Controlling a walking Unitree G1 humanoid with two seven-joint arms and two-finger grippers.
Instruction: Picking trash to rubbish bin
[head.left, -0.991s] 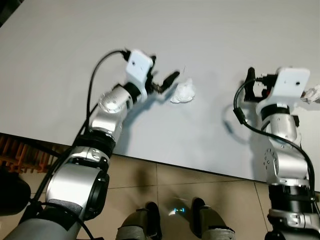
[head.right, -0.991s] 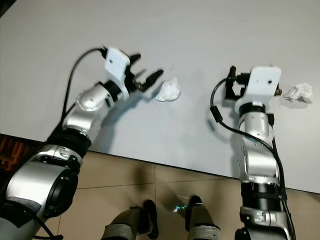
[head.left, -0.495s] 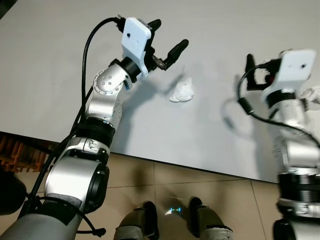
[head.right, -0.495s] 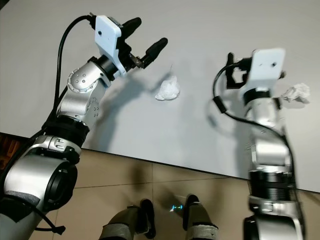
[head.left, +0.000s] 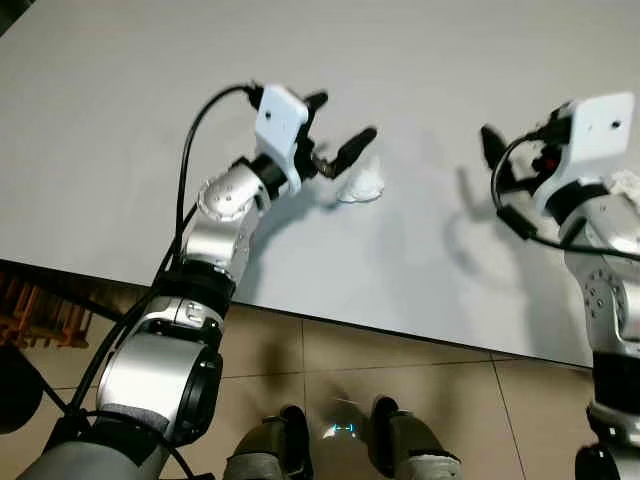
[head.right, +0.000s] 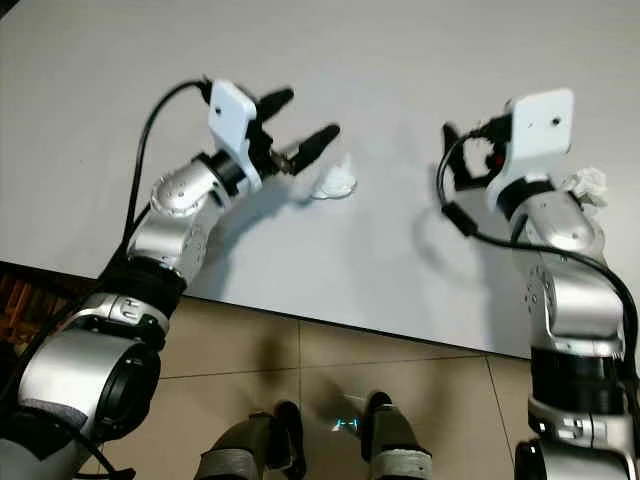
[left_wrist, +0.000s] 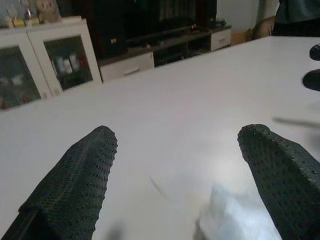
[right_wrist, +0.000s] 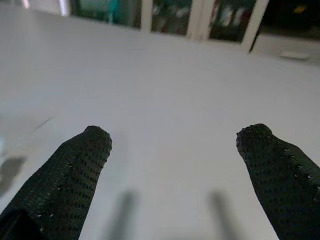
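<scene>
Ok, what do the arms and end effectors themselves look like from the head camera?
Both arms are jointed silver metal with black rings at the joints and black cables looping along them. Each wrist carries a white boxy camera housing. The left end effector and the right end effector each have two long black fingers, with dotted, textured pads.

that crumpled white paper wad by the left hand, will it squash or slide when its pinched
The crumpled white paper wad looks loosely balled, so it will probably squash and feel very light. The smooth white table may let it skid if one finger nudges it first. The left hand is open beside it; closing from both sides should likely trap it.
</scene>
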